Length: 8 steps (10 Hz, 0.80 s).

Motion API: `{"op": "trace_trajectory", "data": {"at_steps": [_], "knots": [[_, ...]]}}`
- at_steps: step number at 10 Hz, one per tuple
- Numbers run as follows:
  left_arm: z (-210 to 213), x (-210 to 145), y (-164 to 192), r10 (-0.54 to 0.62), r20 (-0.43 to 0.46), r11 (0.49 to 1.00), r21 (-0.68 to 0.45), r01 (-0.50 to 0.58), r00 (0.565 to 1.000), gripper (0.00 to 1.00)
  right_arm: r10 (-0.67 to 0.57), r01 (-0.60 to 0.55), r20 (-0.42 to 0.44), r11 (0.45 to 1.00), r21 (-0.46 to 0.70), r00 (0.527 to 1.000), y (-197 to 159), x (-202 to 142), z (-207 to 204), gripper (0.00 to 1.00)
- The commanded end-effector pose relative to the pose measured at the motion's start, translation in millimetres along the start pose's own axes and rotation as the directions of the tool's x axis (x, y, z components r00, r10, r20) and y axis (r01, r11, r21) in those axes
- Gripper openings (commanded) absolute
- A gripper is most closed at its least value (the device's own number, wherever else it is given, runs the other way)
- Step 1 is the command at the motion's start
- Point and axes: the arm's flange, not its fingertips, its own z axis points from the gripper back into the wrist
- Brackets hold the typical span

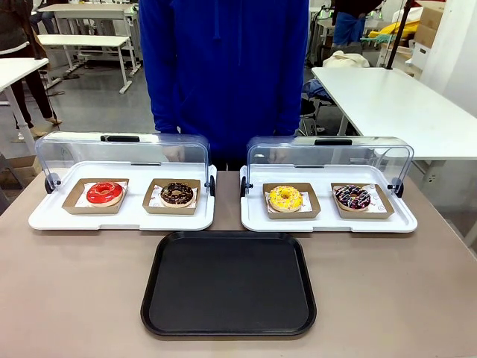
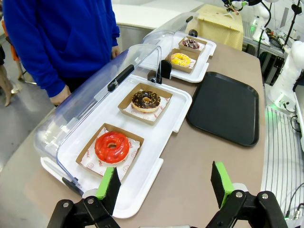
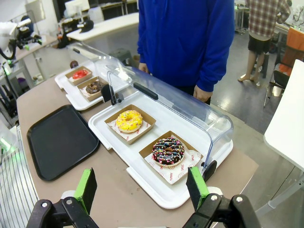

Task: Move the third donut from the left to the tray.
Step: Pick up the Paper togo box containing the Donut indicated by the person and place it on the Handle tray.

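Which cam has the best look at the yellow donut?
Right wrist view: the yellow donut sits close, seen from above, whole ring unobstructed. Front view: yellow donut smaller, at a flatter angle. Left wrist view: yellow donut far off and tiny.

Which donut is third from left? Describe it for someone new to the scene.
Behind the black tray, find the white lidded tray on the robot's right. The donut is the left of its two, in a brown cardboard tray. It alone has yellow icing; its neighbour is dark with coloured sprinkles.
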Motion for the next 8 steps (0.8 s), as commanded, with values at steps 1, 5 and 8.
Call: {"op": "trace_trajectory", "data": {"at_steps": [1,5,8], "knots": [[1.4,1.9,0.2,-0.012,0.01,1.0,-0.007,0.012,1.0,1.0,0.026,-0.026,0.023,1.0,0.002,0.999,-3.2,3.8,-0.5,1.0],[1.4,1.9,0.2,-0.012,0.01,1.0,-0.007,0.012,1.0,1.0,0.026,-0.026,0.023,1.0,0.002,0.999,-3.2,3.8,-0.5,1.0],[1.4,1.9,0.2,-0.012,0.01,1.0,-0.007,0.012,1.0,1.0,0.026,-0.026,0.023,1.0,0.002,0.999,-3.2,3.8,-0.5,1.0]]}}
